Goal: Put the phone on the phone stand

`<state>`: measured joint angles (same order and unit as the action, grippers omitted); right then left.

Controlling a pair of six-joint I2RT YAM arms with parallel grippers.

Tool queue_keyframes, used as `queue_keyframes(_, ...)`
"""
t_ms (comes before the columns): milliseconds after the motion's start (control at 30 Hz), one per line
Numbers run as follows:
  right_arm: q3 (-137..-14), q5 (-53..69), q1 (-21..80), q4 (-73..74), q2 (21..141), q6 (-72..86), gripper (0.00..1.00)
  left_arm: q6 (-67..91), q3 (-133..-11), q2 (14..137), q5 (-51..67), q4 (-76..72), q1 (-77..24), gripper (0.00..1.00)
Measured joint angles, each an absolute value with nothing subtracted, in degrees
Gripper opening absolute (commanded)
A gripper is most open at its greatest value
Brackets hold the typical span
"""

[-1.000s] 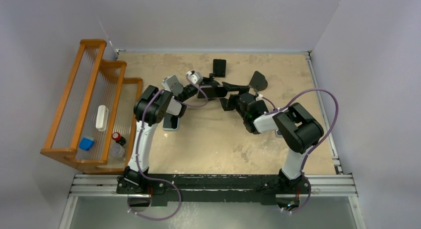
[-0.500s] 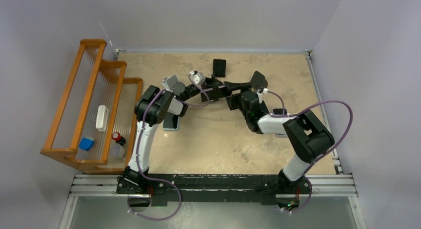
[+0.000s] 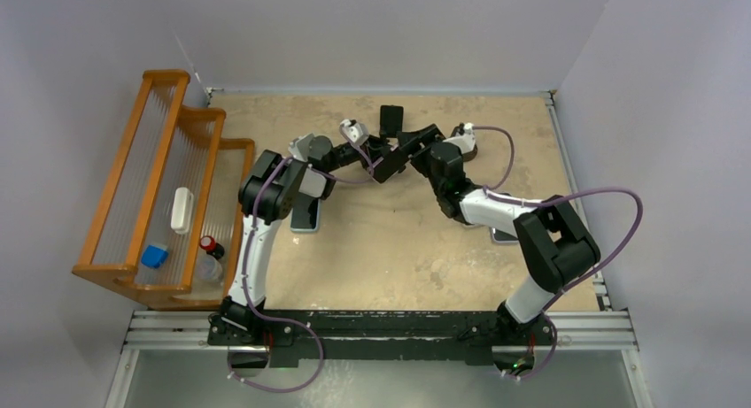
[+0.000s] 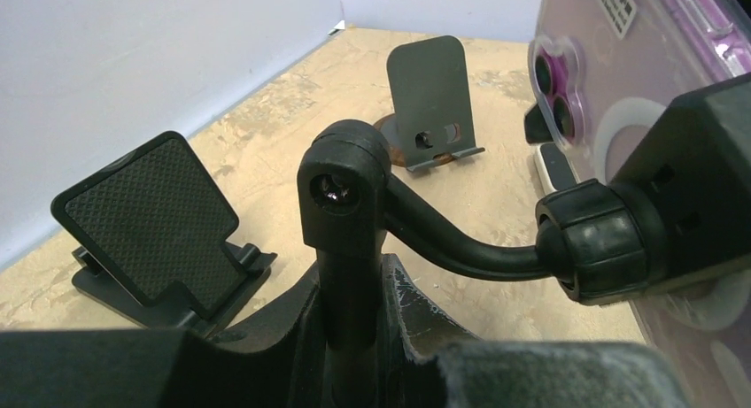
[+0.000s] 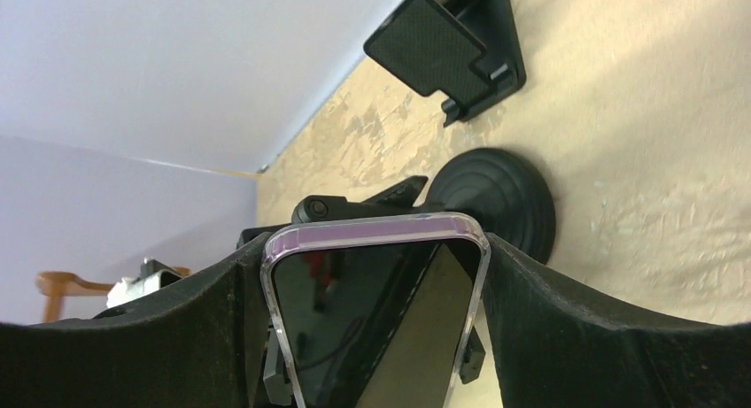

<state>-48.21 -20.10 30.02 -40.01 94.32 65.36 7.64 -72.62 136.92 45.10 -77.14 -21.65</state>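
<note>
The phone (image 5: 372, 328), dark-screened in a clear purple-tinted case, sits across its width between the fingers of my right gripper (image 5: 376, 275), which is shut on it. In the left wrist view its back and camera lenses (image 4: 620, 45) lie against the clamp head (image 4: 700, 178) of the black phone stand (image 4: 345, 187). My left gripper (image 4: 350, 293) is shut on that stand's upright post. The stand's round suction base (image 5: 505, 204) shows behind the phone. In the top view the left gripper (image 3: 381, 163) and right gripper (image 3: 423, 145) meet mid-table towards the back.
A black textured folding stand (image 4: 150, 222) and a grey metal stand (image 4: 434, 98) sit close behind. Three other phones lie on the table, one (image 3: 305, 215) under the left arm and two (image 3: 505, 235) under the right. A wooden rack (image 3: 159, 187) holding small items fills the left side.
My right arm has carried the phone towards the back of the table and up against the stand's head. The left gripper, still holding the stand, has barely moved.
</note>
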Motion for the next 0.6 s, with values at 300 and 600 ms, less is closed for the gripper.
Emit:
queue_keyframes(300,-54.2,-19.6,30.1,-39.2,94.6,39.0,0.48,8.2,-75.2,136.9,49.2,-72.4,-20.8,0.0)
queue_keyframes(600,-55.3,-14.5,30.2,-42.9,94.6,18.3,0.44,8.6,-77.2,136.9,51.6,-69.7,-20.4,0.0)
